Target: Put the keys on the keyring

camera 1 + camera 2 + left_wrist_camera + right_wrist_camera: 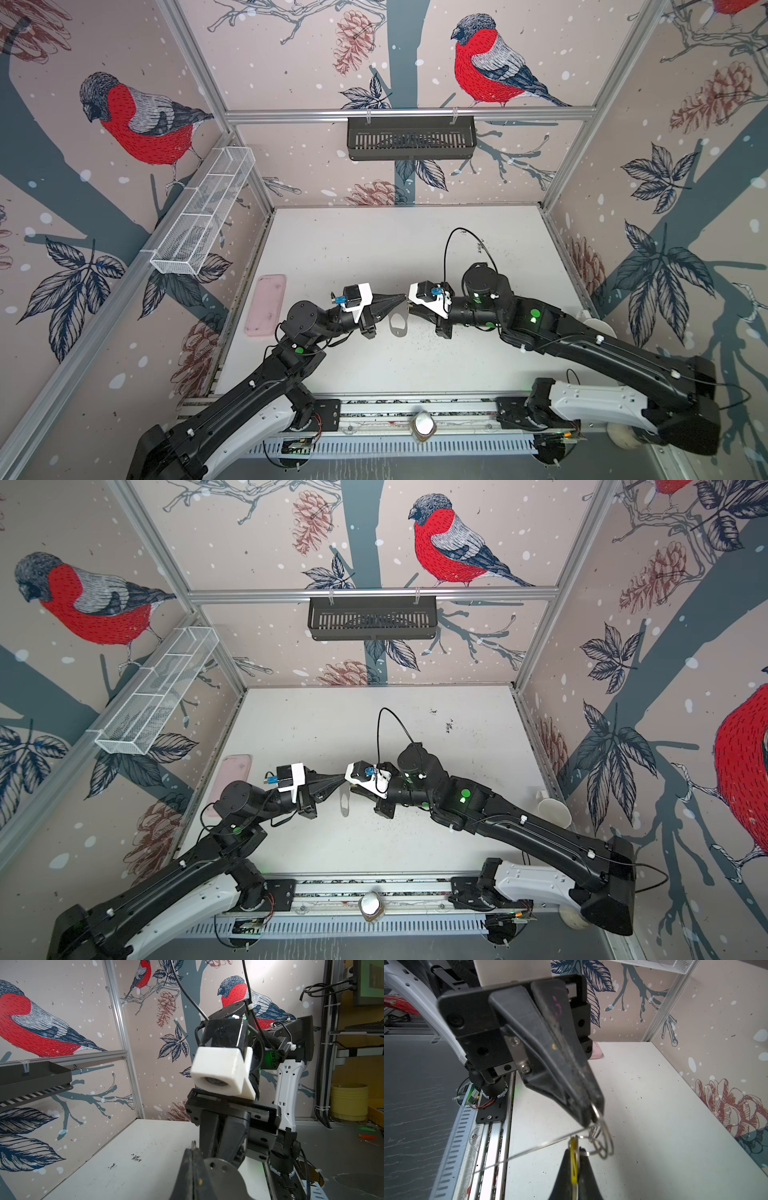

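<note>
Both grippers meet tip to tip above the middle of the table in both top views. My left gripper (402, 297) is shut on the keyring (398, 323), a flat grey oval plate with a big cutout that hangs below the tips. In the left wrist view the plate (220, 1176) lies beside the shut fingers (187, 1167). The right wrist view shows the plate edge-on (529, 1147), with its little metal rings (603, 1142) pinched in the left gripper (589, 1120). My right gripper (574, 1150) is shut on the key with a yellow tag (573, 1165), right next to those rings.
A pink rectangular tray (266, 305) lies at the table's left edge. A white cup (555, 808) sits at the right edge behind the right arm. A black basket (411, 137) hangs on the back wall and a white wire basket (203, 212) on the left wall.
</note>
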{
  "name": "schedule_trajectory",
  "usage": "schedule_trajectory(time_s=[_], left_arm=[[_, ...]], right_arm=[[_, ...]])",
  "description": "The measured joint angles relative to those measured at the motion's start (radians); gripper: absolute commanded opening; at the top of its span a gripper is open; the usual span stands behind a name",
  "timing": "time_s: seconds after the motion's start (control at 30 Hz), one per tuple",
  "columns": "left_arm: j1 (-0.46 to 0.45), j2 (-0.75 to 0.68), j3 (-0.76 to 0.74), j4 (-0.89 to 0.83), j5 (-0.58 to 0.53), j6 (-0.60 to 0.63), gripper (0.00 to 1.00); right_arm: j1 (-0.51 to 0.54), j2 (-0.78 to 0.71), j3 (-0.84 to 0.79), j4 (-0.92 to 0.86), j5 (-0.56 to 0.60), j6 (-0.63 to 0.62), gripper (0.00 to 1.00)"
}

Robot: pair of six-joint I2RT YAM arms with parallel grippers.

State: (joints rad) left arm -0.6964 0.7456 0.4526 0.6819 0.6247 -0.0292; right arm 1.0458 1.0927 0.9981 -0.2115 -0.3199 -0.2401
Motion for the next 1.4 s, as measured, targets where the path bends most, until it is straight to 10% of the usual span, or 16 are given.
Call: schedule_trajectory(time_s=[1.4], left_arm=[[0.021, 0.014, -0.018, 0.062, 0.038, -0.042, 0.0]], right_arm=[[-0.035, -0.085, -0.007, -0.019, 0.06, -0.024, 0.0]])
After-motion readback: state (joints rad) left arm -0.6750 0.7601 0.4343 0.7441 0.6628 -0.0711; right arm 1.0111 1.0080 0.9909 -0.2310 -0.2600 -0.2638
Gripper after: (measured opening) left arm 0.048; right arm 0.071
